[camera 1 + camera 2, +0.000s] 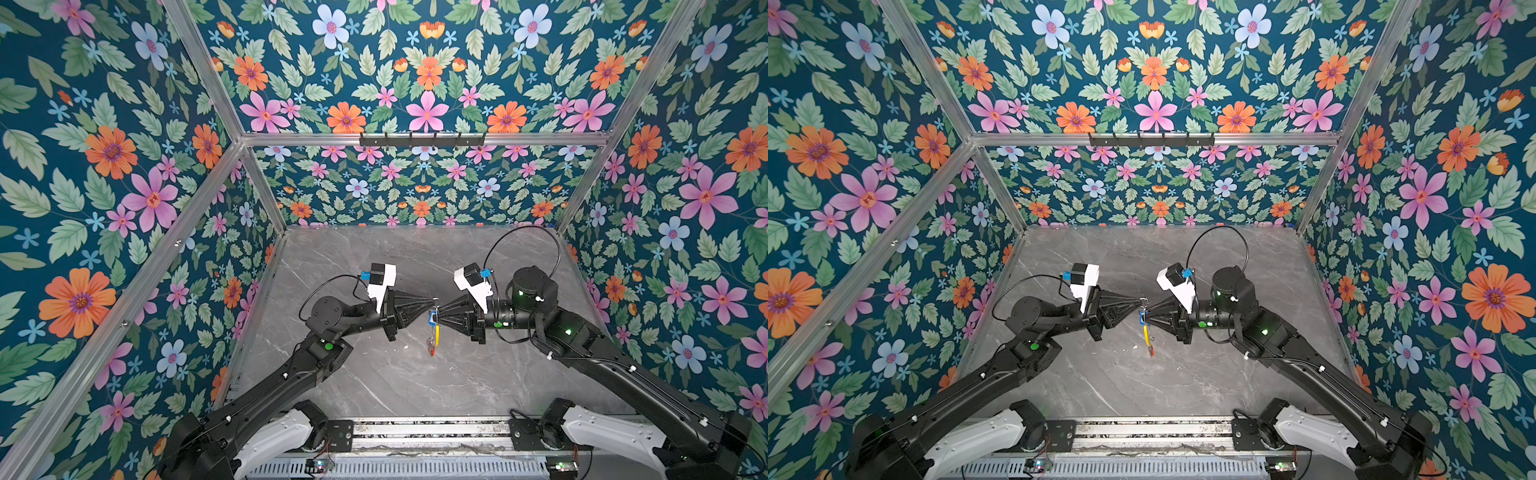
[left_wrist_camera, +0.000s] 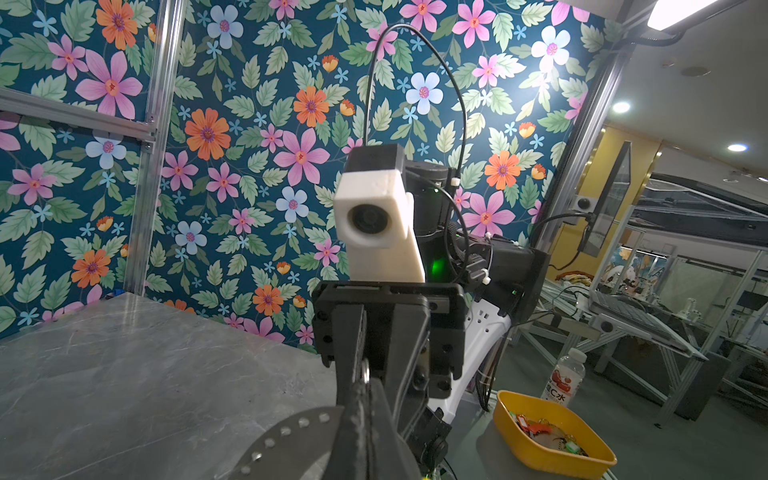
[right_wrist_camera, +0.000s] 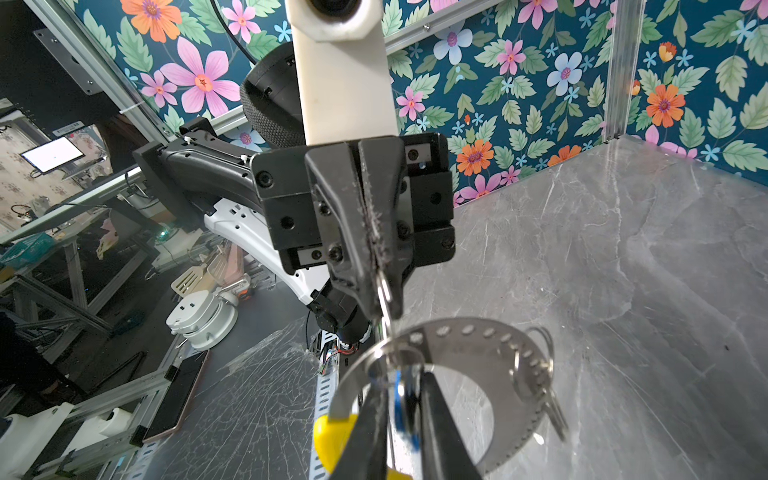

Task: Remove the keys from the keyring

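My L gripper (image 3: 380, 286) clenched on keyring (image 3: 469, 332), midair over tabletop (image 1: 374, 386), R gripper (image 1: 440, 309) straddling blue-tag key (image 3: 400, 395), can't tell if gripping

Black arms (image 1: 266, 386) and end effectors (image 1: 429, 300) (image 1: 442, 309), white camera housings (image 1: 384, 279), looping cables (image 1: 519, 231).

The left arm (image 1: 266, 386) and right arm (image 1: 615, 365) bend at the elbow and reach inward, wrists nearly level, so their hands meet tip to tip. The left hand (image 1: 430, 300) is clamped tight, jaws together; the right hand (image 1: 440, 310) has its jaws a narrow gap apart.
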Available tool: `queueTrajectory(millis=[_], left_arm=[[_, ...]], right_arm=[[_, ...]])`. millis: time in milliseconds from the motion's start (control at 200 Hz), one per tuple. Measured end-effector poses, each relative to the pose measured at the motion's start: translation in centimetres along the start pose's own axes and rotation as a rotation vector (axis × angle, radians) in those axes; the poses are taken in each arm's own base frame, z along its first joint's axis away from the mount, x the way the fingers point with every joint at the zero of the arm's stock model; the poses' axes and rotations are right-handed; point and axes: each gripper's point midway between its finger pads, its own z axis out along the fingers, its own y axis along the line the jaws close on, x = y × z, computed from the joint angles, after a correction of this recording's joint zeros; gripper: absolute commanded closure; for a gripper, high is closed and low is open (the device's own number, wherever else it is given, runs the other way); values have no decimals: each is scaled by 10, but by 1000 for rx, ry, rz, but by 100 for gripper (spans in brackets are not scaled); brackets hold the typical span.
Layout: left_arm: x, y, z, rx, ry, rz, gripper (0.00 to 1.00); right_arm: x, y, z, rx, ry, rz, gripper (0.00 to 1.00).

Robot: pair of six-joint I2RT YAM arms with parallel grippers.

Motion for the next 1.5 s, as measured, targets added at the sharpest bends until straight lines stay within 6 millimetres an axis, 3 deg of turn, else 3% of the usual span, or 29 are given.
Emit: queueTrajectory(millis=[80, 555, 1225, 1500], left_arm=[[1, -1, 1, 3, 0, -1, 100], [-2, -8, -6, -4, -5, 44, 100], [9, -13, -10, 7, 47, 43, 100], [14, -13, -13, 15, 36, 22, 100]], right_arm=[[0, 1, 0, -8, -5, -3, 100], [-9, 13, -8, -17, 42, -23, 100], [-22, 3, -20, 40, 86, -64, 100], [-11, -5, -15, 39, 121, -40, 100]])
